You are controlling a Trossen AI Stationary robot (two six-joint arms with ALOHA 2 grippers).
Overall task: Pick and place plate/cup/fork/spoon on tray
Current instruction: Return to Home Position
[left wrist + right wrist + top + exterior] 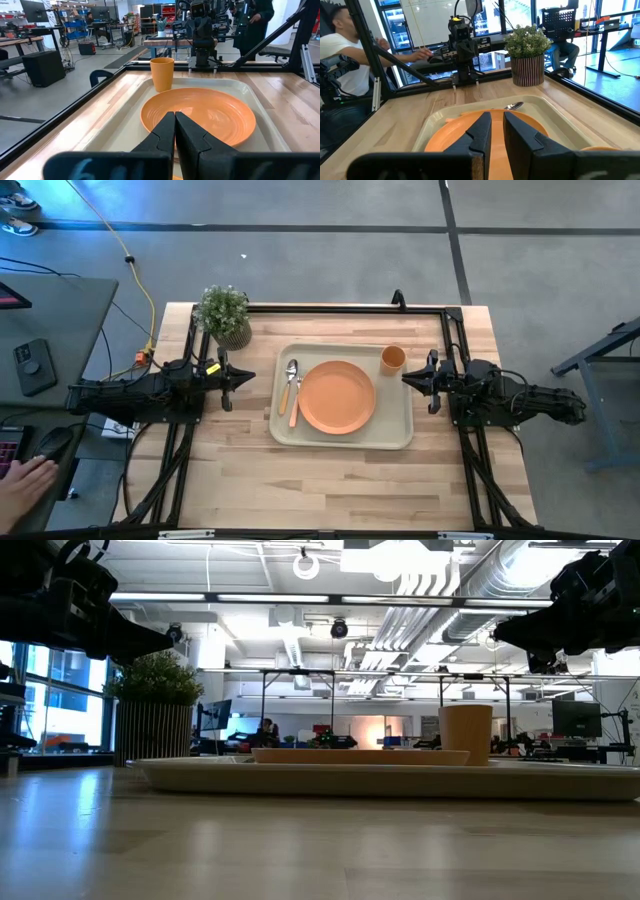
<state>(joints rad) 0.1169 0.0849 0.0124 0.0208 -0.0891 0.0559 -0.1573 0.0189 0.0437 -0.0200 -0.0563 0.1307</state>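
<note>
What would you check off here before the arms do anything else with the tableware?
1. Plate lies on the tray: ok.
2. Cup stands upright in the tray's corner: ok.
3. Spoon and fork lie on the tray beside the plate: ok.
4. Left gripper is off the tray, shut and holding nothing: ok.
5. Right gripper at the tray's edge, slightly open, empty: ok.
6. Fork tines' direction: same way as the spoon's bowl.

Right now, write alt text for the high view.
A beige tray on a wooden table holds an orange plate, a cup, a spoon and a fork. The left gripper and right gripper flank it, empty.
</note>
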